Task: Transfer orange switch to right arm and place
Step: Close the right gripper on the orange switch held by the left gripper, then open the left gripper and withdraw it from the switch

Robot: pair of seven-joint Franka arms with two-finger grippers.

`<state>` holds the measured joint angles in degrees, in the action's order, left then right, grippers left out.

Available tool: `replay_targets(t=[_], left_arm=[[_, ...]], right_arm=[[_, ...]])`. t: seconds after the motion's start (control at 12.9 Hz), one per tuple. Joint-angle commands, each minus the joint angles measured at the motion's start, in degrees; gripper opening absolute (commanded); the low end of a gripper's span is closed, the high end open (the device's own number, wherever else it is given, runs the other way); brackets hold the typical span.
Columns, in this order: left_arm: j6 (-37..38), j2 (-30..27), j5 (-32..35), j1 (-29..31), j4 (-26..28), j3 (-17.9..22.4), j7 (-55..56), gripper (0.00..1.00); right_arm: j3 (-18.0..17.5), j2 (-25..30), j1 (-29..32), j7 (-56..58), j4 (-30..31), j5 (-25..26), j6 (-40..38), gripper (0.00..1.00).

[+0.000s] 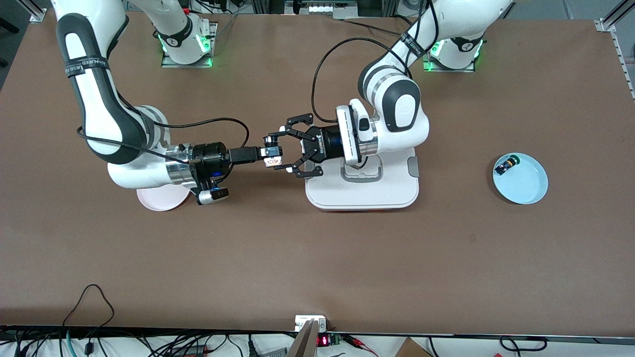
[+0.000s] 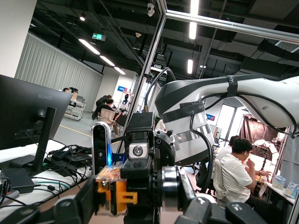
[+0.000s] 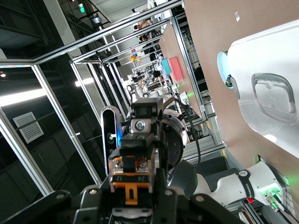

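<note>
The orange switch (image 1: 272, 161) is up in the air between both grippers, just off the white tray's edge toward the right arm's end. My left gripper (image 1: 279, 151), the splayed linkage one, is shut on it lengthwise, one fingertip at each end. In the left wrist view the switch (image 2: 112, 191) spans the gap between my left fingers (image 2: 70, 205). My right gripper (image 1: 270, 152), narrow and black, meets it head-on. In the right wrist view its fingers sit tight against both sides of the switch's orange block (image 3: 133, 175).
A white tray (image 1: 362, 198) lies under the left wrist. A light blue plate (image 1: 526, 198) toward the left arm's end holds a small black part with a green cap (image 1: 507, 163). A pink plate (image 1: 158, 201) lies partly under the right arm.
</note>
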<state>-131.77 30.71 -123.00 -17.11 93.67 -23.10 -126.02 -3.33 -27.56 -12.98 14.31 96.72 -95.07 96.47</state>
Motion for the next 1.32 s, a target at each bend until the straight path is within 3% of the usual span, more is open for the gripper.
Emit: replay_targets(t=[0.0,0.16,0.31,0.62,0.85,1.01,1.17,1.24], left_arm=[[-0.42,-1.52,-0.67,2.15,-0.86,0.08,0.52,1.00],[-0.15,-3.02,1.17,5.83,0.45,0.08,0.51,1.00],[0.11,-4.86,7.38,10.31,2.65,0.16,1.12,1.00],[0.11,-7.77,18.38,18.49,6.26,0.86,7.28,1.00],[0.02,-7.86,29.62,23.24,7.66,5.16,9.74,1.00],[0.11,-8.47,39.90,23.61,8.02,9.28,13.50,1.00],[0.90,-9.87,51.48,23.87,8.02,13.06,18.24,1.00],[6.21,-11.53,64.86,23.96,7.67,17.26,27.23,1.00]], right_arm=[[0.17,0.05,0.42,1.42,-0.04,-0.38,0.13,0.24],[0.25,0.13,0.50,1.60,-0.04,-0.29,0.04,0.24],[0.26,0.13,1.46,2.29,-0.04,1.80,0.13,0.23],[0.26,0.66,4.89,3.36,-0.04,12.16,-0.49,0.21],[0.26,0.84,7.53,5.63,-0.04,20.16,-1.45,0.21],[0.26,1.27,8.41,8.00,-0.13,27.53,-1.81,0.21],[0.17,2.33,8.68,13.08,-0.13,38.32,-1.81,0.21],[0.17,2.85,8.76,18.16,-0.04,46.82,-2.07,0.21]])
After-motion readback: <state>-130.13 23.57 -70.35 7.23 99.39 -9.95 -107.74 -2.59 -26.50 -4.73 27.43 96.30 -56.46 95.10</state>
